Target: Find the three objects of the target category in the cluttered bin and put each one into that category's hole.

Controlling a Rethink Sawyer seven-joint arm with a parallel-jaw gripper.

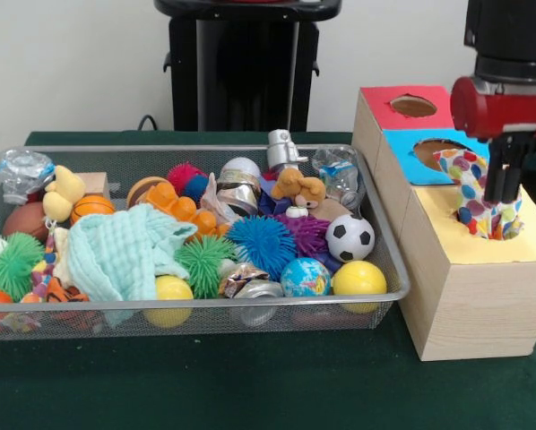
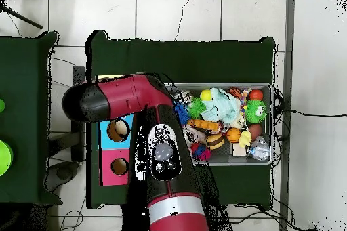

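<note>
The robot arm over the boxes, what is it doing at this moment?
The arm is above the wooden box with three coloured tops, beside the mesh bin full of toys. Its gripper hangs over the yellow section, where a spotted cloth item stands in the hole, its lower end inside the opening. The gripper is holding it. The red hole and blue hole look free. The bin is very cluttered with balls and soft toys.
</note>
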